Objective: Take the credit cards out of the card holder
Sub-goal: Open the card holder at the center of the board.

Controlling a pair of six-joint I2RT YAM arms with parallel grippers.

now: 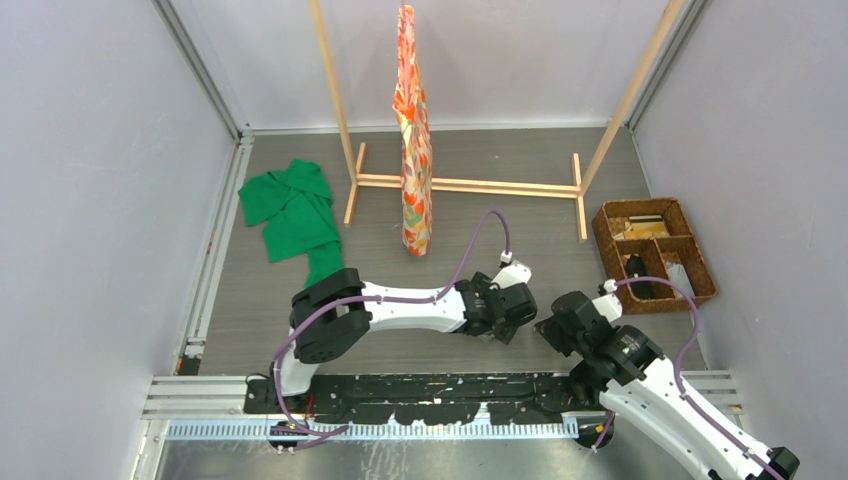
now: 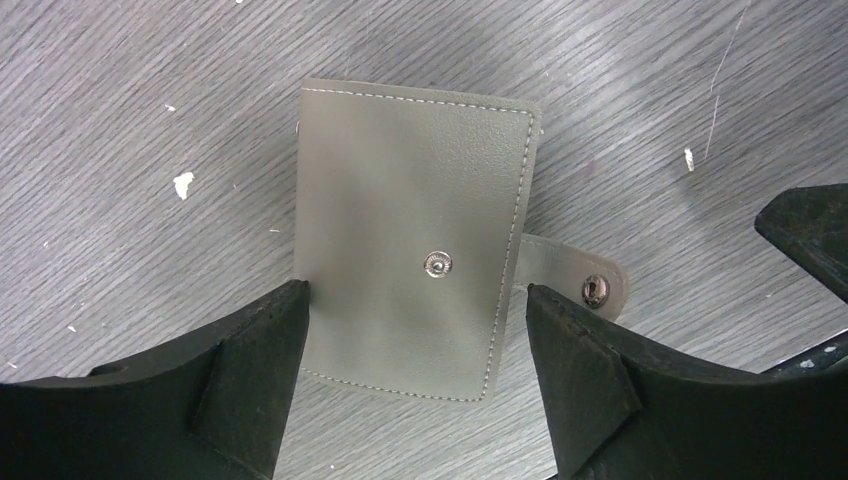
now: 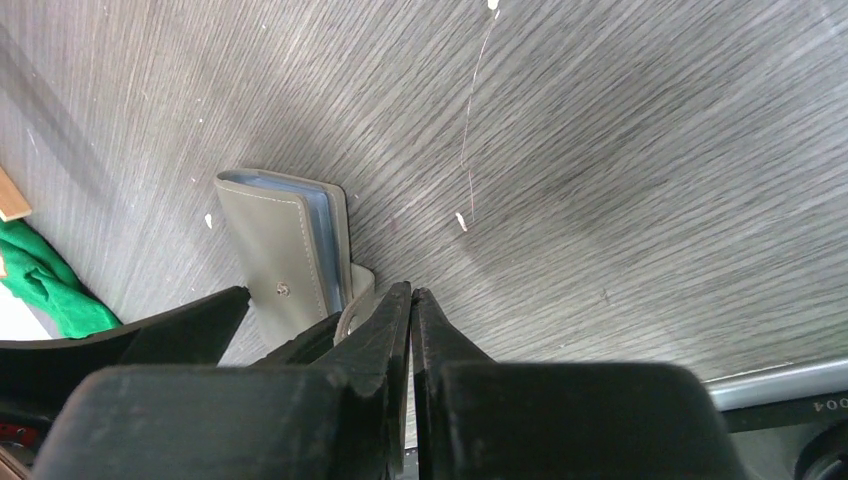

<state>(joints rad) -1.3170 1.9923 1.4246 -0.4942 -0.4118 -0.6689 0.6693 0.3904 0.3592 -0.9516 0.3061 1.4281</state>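
Left claw [image 2: 412, 293] gapes open astride the card holder [image 2: 410, 230]; right claw [image 3: 411, 293] is closed, empty. Squeezing could pin it shut or skid it.

Only one bit of lettering can be read, and it is in the right wrist view: a short row of tiny pale characters printed on a dark surface [image 3: 812, 425] in the bottom right corner. It lies well to the right of the right gripper [image 3: 411, 292] and lower, just under a pale metal rail [image 3: 775, 382]. The characters stand upside down and are cut by the picture's edge; they look like "004", though the reading is unsure. Any marking on the round metal snap [image 2: 437, 264] of the card holder [image 2: 400, 200] is too small to tell
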